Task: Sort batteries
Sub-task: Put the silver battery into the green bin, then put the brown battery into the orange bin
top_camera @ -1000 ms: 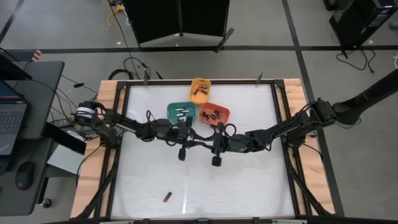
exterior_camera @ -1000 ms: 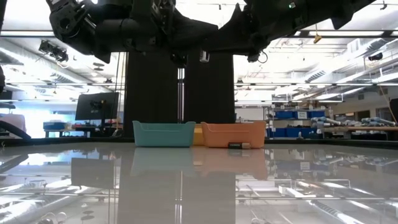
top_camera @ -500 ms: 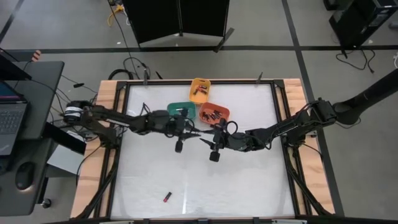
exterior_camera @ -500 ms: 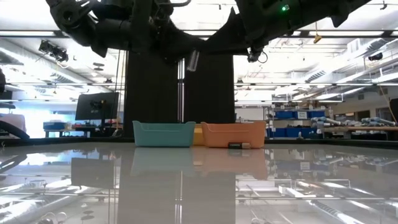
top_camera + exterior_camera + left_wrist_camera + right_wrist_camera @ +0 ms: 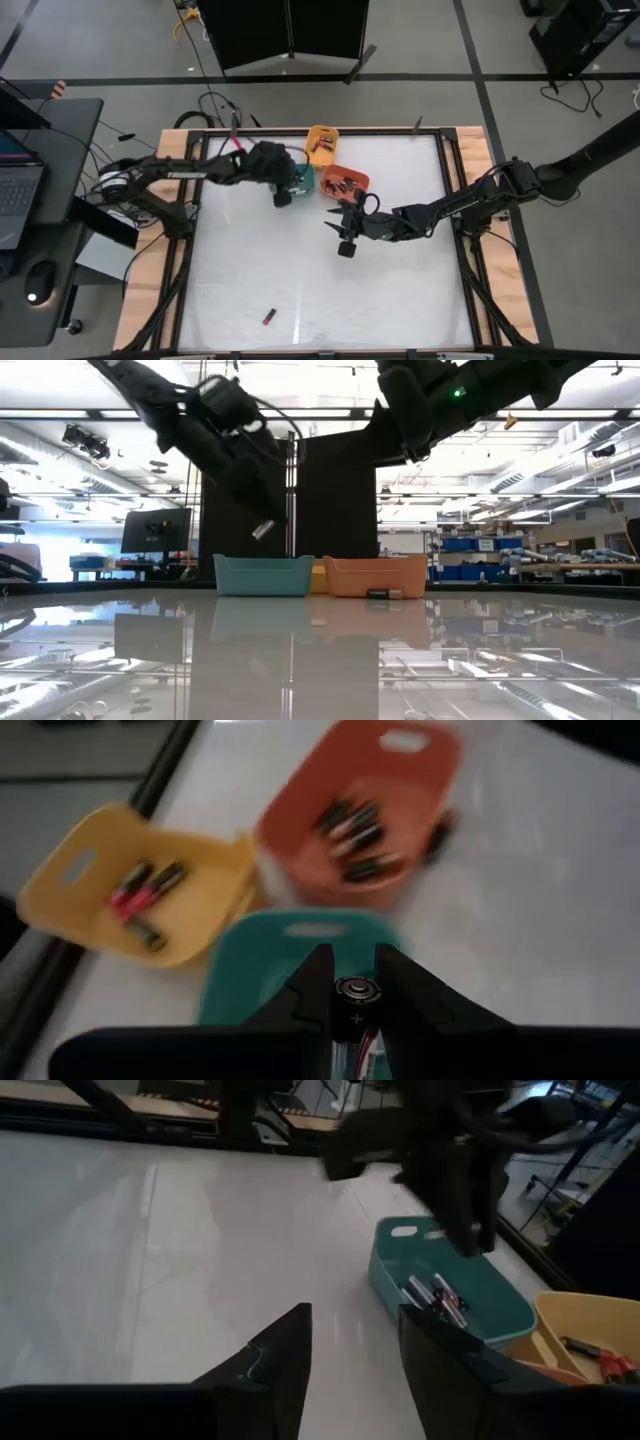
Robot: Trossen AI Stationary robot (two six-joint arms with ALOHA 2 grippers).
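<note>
1. Now that the left arm has swung from table centre back to the bins, I have the left gripper (image 5: pixel 283 196) over the teal bin (image 5: pixel 245 970), its fingers pinched on one battery (image 5: pixel 353 992); I judge release comes next.
2. The right gripper (image 5: pixel 352 1342) has spread apart and holds nothing, just in front of the orange bin (image 5: pixel 345 182).
3. One loose cell (image 5: pixel 269 317) lies near the table's front edge, unsorted.
</note>
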